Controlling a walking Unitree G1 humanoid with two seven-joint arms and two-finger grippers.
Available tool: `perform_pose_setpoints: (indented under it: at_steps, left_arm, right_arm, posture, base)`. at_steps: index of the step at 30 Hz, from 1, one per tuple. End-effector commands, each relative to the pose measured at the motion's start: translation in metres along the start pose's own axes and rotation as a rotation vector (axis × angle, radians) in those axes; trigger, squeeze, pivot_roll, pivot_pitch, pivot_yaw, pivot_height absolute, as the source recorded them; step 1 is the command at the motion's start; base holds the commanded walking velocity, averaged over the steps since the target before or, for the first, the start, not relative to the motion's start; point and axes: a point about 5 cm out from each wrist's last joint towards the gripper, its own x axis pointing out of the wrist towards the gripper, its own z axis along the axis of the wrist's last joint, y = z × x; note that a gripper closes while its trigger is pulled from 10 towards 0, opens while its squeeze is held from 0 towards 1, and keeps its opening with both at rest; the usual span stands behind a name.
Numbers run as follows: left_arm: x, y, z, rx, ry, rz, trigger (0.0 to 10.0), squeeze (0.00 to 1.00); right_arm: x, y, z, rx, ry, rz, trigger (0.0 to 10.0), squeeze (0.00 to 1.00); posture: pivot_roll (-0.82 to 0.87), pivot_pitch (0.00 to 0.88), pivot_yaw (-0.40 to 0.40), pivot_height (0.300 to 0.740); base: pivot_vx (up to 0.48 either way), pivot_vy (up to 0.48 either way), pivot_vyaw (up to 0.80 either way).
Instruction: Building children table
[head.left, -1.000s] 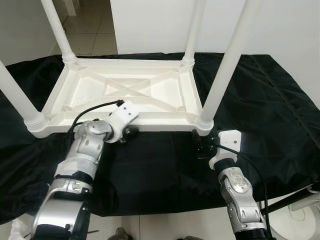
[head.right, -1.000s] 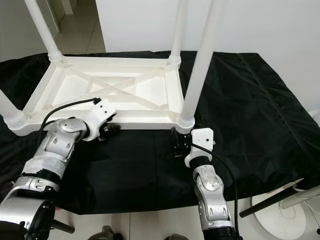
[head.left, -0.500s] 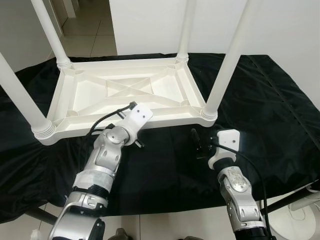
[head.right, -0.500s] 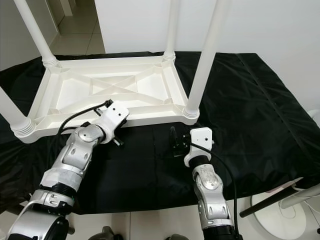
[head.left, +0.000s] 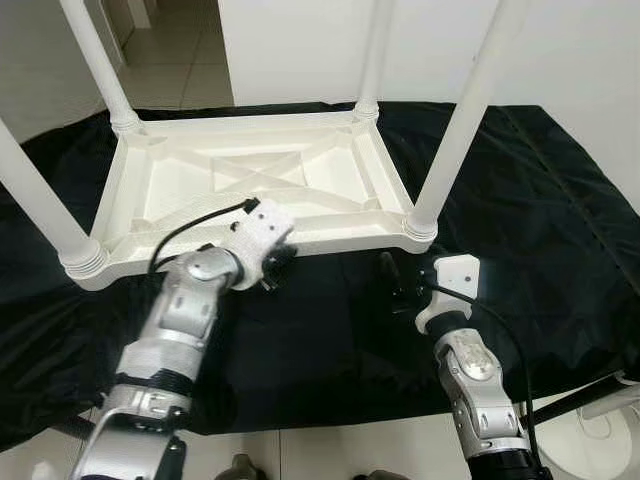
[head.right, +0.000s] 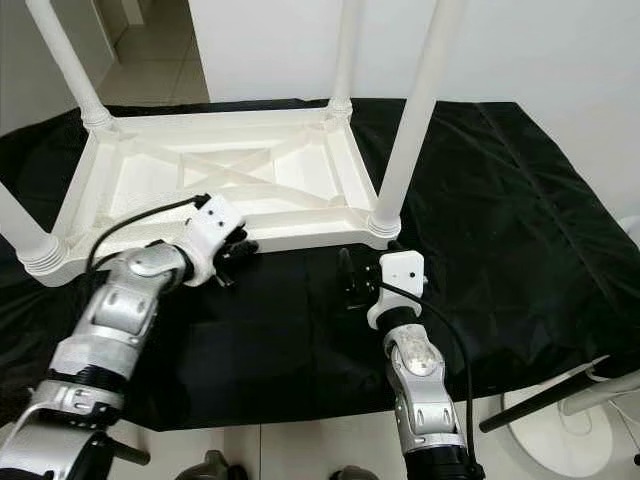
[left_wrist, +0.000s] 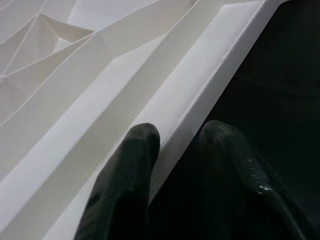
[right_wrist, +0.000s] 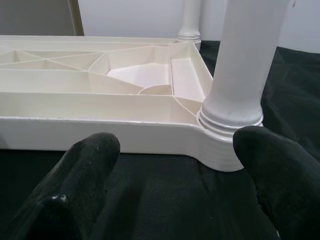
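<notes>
A white plastic children's table (head.left: 330, 190) lies upside down on a black cloth (head.left: 540, 210), its legs pointing up. My left gripper (head.left: 278, 262) is at the table's near rim. In the left wrist view its fingers (left_wrist: 131, 150) straddle the rim (left_wrist: 200, 95), one inside and one outside over the cloth, with the jaws open. My right gripper (head.left: 392, 285) hovers low over the cloth just in front of the near right leg (head.left: 462, 110). In the right wrist view its fingers (right_wrist: 87, 170) are spread wide, with the leg's base (right_wrist: 232, 125) ahead between them.
The black cloth covers the whole work surface, and its front edge (head.left: 330, 415) runs close to my arms. A tiled floor (head.left: 170, 60) and a white wall (head.left: 300, 40) lie beyond. A dark pole and a white stand base (head.left: 610, 405) sit at the lower right.
My left gripper has moved from the cloth just below the rim up onto the near rim. The right gripper has barely moved. The table has shifted slightly.
</notes>
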Motion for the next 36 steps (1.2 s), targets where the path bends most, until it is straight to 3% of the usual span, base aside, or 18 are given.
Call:
perform_pose_setpoints:
  at_steps: [1, 2, 3, 4, 5, 14, 17, 21, 30, 31, 32, 33, 34, 36]
  left_arm:
    - [-0.002, 0.007, -0.007, 0.038, 0.036, -0.003, 10.0, 1.00]
    - [-0.002, 0.007, -0.007, 0.038, 0.036, -0.003, 10.0, 1.00]
    - [-0.003, 0.009, -0.009, 0.056, 0.046, -0.007, 10.0, 0.84]
    - [-0.003, 0.009, -0.009, 0.056, 0.046, -0.007, 10.0, 0.84]
    - [-0.003, 0.013, -0.012, 0.070, 0.071, 0.007, 10.0, 0.00]
    - [0.007, 0.033, -0.027, 0.064, 0.220, 0.115, 10.0, 0.00]
    - [0.008, 0.035, -0.028, 0.068, 0.229, 0.120, 10.0, 0.00]
    - [0.011, 0.043, -0.032, 0.024, 0.285, 0.186, 10.0, 0.00]
    - [0.012, 0.044, -0.036, 0.024, 0.327, 0.161, 10.0, 0.00]
    - [0.012, 0.043, -0.035, 0.022, 0.322, 0.150, 9.1, 0.00]
    - [0.013, 0.042, -0.035, 0.019, 0.320, 0.142, 3.3, 0.00]
    - [0.013, 0.040, -0.035, 0.026, 0.313, 0.133, 2.5, 0.00]
    - [0.014, 0.036, -0.033, 0.018, 0.301, 0.128, 0.2, 0.00]
    - [0.014, 0.034, -0.032, 0.013, 0.293, 0.126, 0.2, 0.00]
  right_arm:
    - [0.001, 0.001, -0.002, 0.001, 0.001, 0.002, 10.0, 0.00]
    - [0.001, 0.001, -0.002, 0.001, 0.001, 0.002, 10.0, 0.00]
    - [0.001, 0.001, -0.001, 0.000, 0.001, 0.001, 10.0, 0.00]
    - [0.001, 0.001, -0.001, 0.000, 0.001, 0.001, 10.0, 0.00]
    - [0.001, 0.001, -0.002, -0.001, 0.001, -0.001, 10.0, 0.00]
    - [0.002, -0.001, -0.001, -0.006, -0.005, -0.022, 10.0, 0.00]
    - [0.002, -0.001, -0.001, -0.007, -0.006, -0.023, 10.0, 0.00]
    - [0.003, -0.003, 0.000, -0.014, -0.011, -0.031, 10.0, 0.00]
    - [0.006, -0.005, 0.002, -0.022, -0.021, -0.041, 10.0, 0.00]
    - [0.006, -0.005, 0.002, -0.023, -0.021, -0.042, 10.0, 0.00]
    - [0.006, -0.005, 0.002, -0.023, -0.022, -0.043, 10.0, 0.00]
    - [0.006, -0.005, 0.002, -0.024, -0.022, -0.043, 10.0, 0.00]
    - [0.007, -0.005, 0.002, -0.024, -0.022, -0.042, 10.0, 0.00]
    - [0.007, -0.005, 0.002, -0.025, -0.022, -0.040, 10.0, 0.00]
  posture:
    - [-0.06, 0.007, 0.028, 0.740]
    - [-0.06, 0.007, 0.028, 0.740]
    - [-0.06, 0.009, 0.030, 0.740]
    - [-0.06, 0.009, 0.030, 0.740]
    - [-0.06, 0.009, 0.030, 0.740]
    - [-0.08, 0.004, 0.046, 0.740]
    - [-0.08, 0.004, 0.046, 0.740]
    - [-0.10, 0.000, 0.051, 0.740]
    - [-0.10, 0.000, 0.053, 0.740]
    - [-0.10, 0.000, 0.052, 0.740]
    - [-0.10, 0.000, 0.052, 0.740]
    - [-0.10, 0.000, 0.051, 0.740]
    - [-0.10, 0.000, 0.049, 0.740]
    - [-0.10, 0.000, 0.049, 0.740]
  base:
    - [0.000, 0.000, 0.00]
    - [0.000, 0.000, 0.00]
    - [0.000, 0.000, 0.00]
    - [0.000, 0.000, 0.00]
    - [0.000, 0.000, 0.00]
    - [0.000, 0.000, 0.00]
    - [0.000, 0.000, 0.00]
    - [0.000, 0.000, 0.00]
    - [0.000, 0.000, 0.00]
    - [0.000, 0.000, 0.00]
    - [0.000, 0.000, 0.00]
    - [0.000, 0.000, 0.00]
    - [0.000, 0.000, 0.00]
    - [0.000, 0.000, 0.00]
